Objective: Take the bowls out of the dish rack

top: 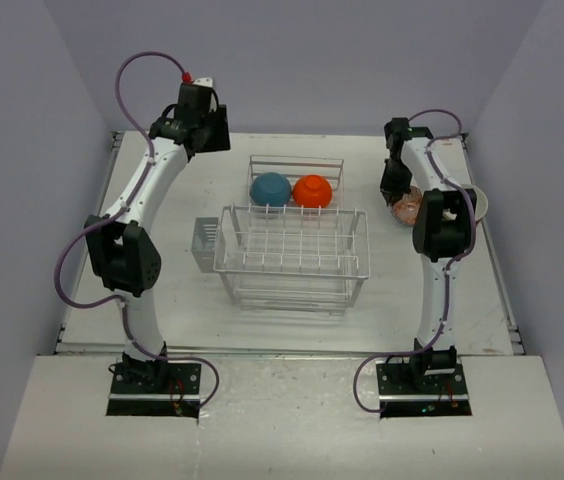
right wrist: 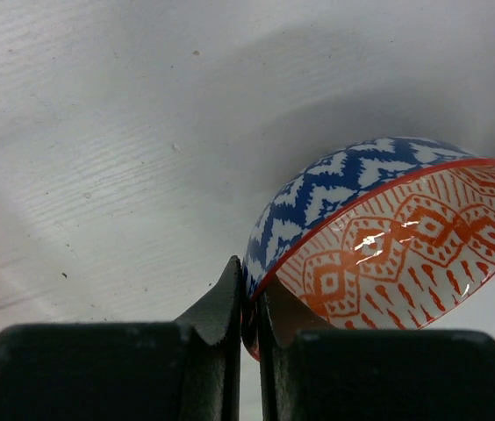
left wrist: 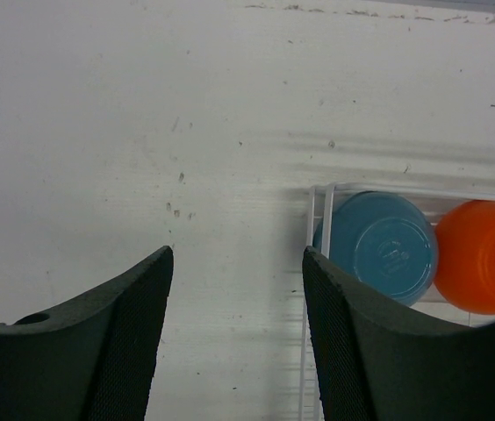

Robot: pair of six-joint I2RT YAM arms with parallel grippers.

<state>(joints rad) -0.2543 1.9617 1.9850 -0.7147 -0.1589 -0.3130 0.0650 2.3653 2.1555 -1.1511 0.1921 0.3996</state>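
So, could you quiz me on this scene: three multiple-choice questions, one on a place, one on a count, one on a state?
1. Where do the blue bowl and orange bowl sit? A on the table; B in the dish rack's far section; C in the side cup.
2. How many bowls are in the rack? A none; B five; C two.
3. The right pincer is: A shut on the patterned bowl's rim; B wide open; C shut on nothing.
Answers: B, the top view shows both inside the far wires; C, only those two are there; A, its wrist view shows the rim pinched.
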